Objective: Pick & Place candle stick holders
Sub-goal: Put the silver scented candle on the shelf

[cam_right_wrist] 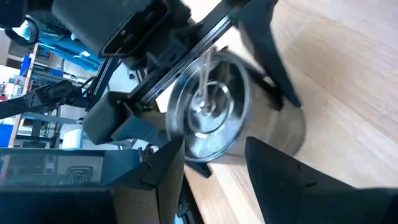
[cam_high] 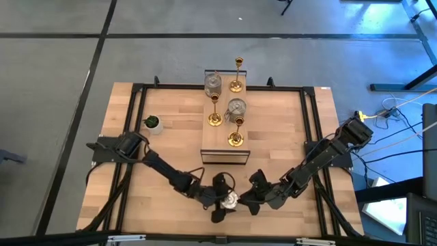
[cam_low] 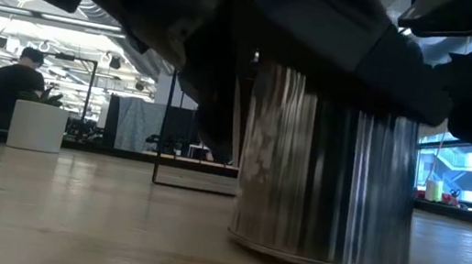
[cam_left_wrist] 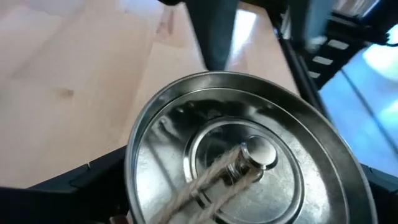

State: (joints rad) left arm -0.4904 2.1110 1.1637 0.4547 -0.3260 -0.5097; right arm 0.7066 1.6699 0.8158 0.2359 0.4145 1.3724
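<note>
Wooden table [cam_high: 171, 130] with a black frame around its edges; both dark arms reach in from the sides and meet at its near edge, in front of the tray.

Long wooden tray [cam_high: 218, 140] at table centre, running toward the far edge; it carries three slim gold candlesticks [cam_high: 236, 130] and two squat silver holders [cam_high: 236, 106], all upright, the far gold one and far silver one side by side at the tray's far end.

Left gripper [cam_high: 227, 199] low at the near edge, in front of the tray; fingers open around a silver holder [cam_high: 230, 199], one dark finger on each side of the tin.

That silver holder [cam_low: 328, 168] stands upright on the table, base flat on the wood; round ribbed wall, closed top, a small stud with twine at its centre [cam_left_wrist: 258, 152].

Right gripper [cam_high: 251, 198] just beside the holder, on the side away from the left arm; fingers [cam_right_wrist: 283, 171] spread apart, not touching the tin.

Small white pot with a green plant [cam_high: 153, 124], left of the tray, well apart.

A person sits in the room beyond the table [cam_low: 13, 82].
</note>
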